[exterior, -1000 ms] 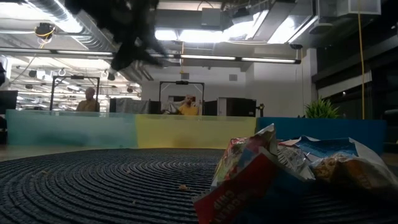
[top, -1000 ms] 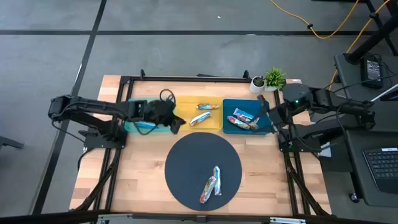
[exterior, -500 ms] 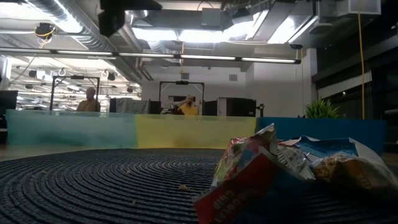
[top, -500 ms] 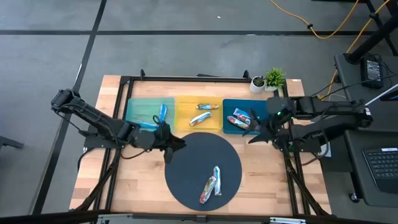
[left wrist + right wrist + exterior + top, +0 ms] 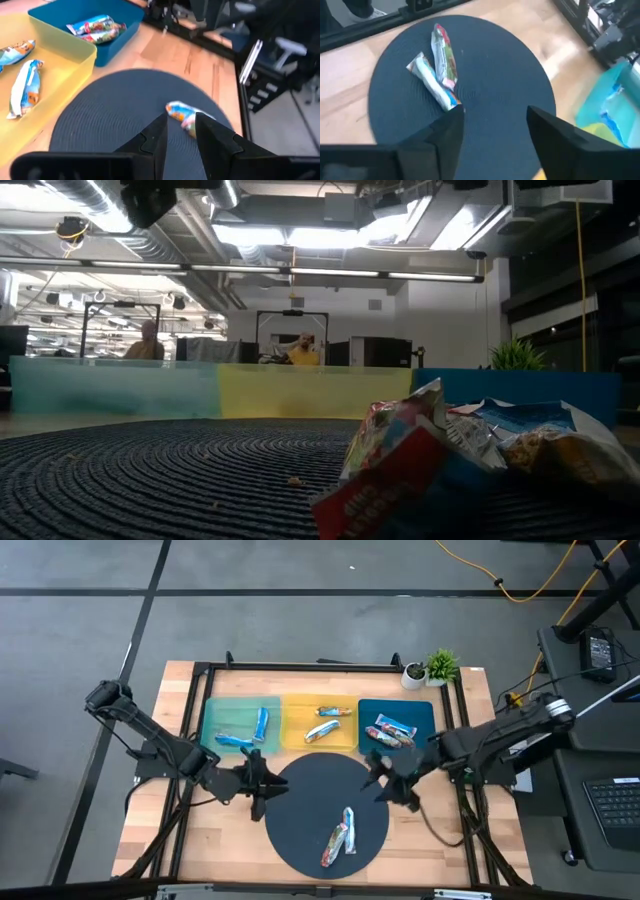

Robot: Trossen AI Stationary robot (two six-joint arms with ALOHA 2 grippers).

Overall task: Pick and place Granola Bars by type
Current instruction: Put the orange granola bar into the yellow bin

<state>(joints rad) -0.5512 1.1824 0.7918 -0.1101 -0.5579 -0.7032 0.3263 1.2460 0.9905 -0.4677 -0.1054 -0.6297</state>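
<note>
Two Granola Bars lie side by side on the round dark mat [image 5: 325,808]. One is red-brown multicolour [image 5: 337,839] and one silver-white [image 5: 348,822]; both fill the foreground of the low view [image 5: 430,460]. My left gripper [image 5: 268,786] hovers open over the mat's left rim. In the left wrist view it [image 5: 179,135] points toward the bars [image 5: 182,112]. My right gripper [image 5: 380,780] hovers open over the mat's right rim, and its wrist view [image 5: 495,125] shows the bars [image 5: 440,70] ahead. More bars lie in the teal tray [image 5: 215,712], the yellow tray [image 5: 298,710] and the blue tray [image 5: 420,712].
The three trays stand in a row along the mat's far side. A small potted plant [image 5: 437,667] stands at the far right corner. Bare wood shows left and right of the mat. People sit in the room beyond the table [image 5: 300,352].
My left gripper has swung from above the teal tray toward the near edge to the mat's left rim, uncovering a second blue bar in that tray. My right gripper has come from above the blue tray toward the near edge and down to the mat's right rim.
</note>
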